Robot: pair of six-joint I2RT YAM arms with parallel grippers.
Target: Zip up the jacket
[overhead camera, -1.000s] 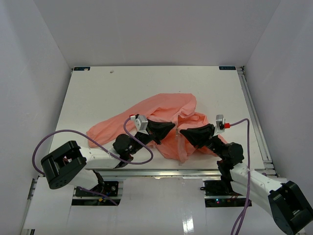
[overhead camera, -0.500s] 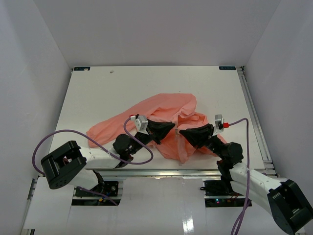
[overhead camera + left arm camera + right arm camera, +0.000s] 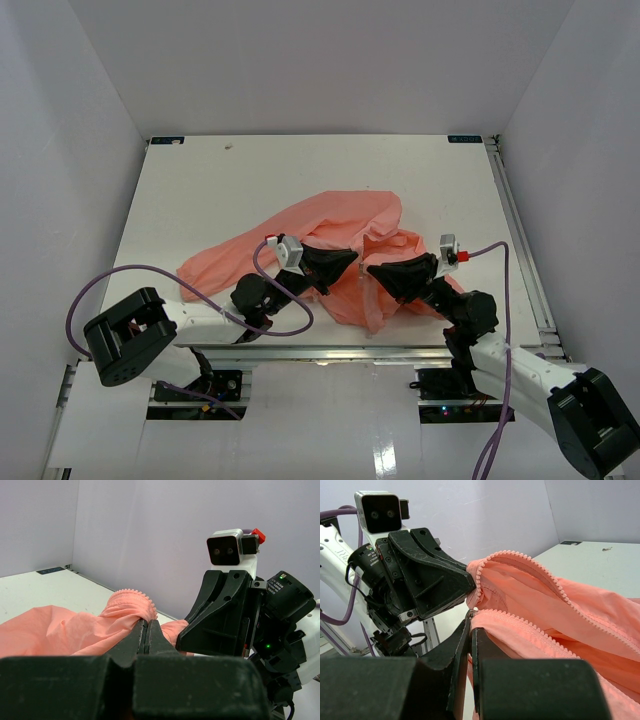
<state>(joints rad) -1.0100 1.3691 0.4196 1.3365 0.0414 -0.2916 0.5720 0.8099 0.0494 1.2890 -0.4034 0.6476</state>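
The salmon-pink jacket (image 3: pixel 335 222) lies crumpled on the white table, its front edges lifted between my two grippers. My left gripper (image 3: pixel 354 259) is shut on one toothed zipper edge of the jacket (image 3: pixel 131 600), with its fingertips (image 3: pixel 148 623) pinching the fabric. Facing it, a few centimetres apart, my right gripper (image 3: pixel 371 269) is shut on the other zipper edge (image 3: pixel 530 627), where a small metal piece sits at its fingertips (image 3: pixel 470 616). The two rows of zipper teeth (image 3: pixel 535 565) run apart, unjoined. Each wrist view shows the other gripper close ahead.
The white table (image 3: pixel 200 190) stretches away behind the jacket, walled in by pale panels on three sides. A purple cable (image 3: pixel 130 275) loops beside the left arm and another (image 3: pixel 500 300) runs along the right arm. A metal rail (image 3: pixel 520 230) lines the table's right edge.
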